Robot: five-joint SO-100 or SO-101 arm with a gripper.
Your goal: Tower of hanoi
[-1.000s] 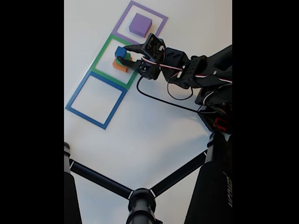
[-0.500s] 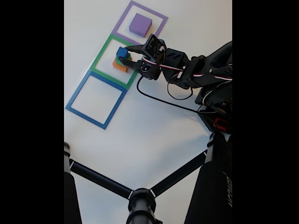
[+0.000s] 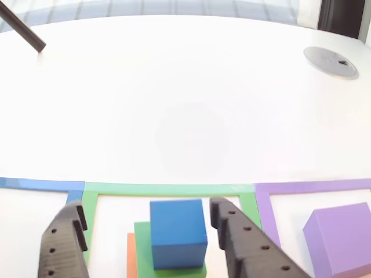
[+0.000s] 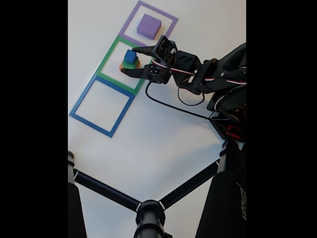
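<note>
Tool [image 3: 149, 240] has let go since half a second back: we see its fingers spread wide with nothing in them, straddling the blue cube [image 3: 177, 233]. That cube now sits on the green block [image 3: 142, 231], atop the orange one [image 3: 131, 255], inside the green square [image 4: 107, 62]. Purple block [image 4: 148, 26] sits apart on the worktop [image 3: 185, 104], so we'd guess this move is done

White table [image 3: 185, 104], brightly lit; round grey disc [image 3: 331, 61] far right; black tripod legs [image 4: 143, 203] in foreground.
</note>
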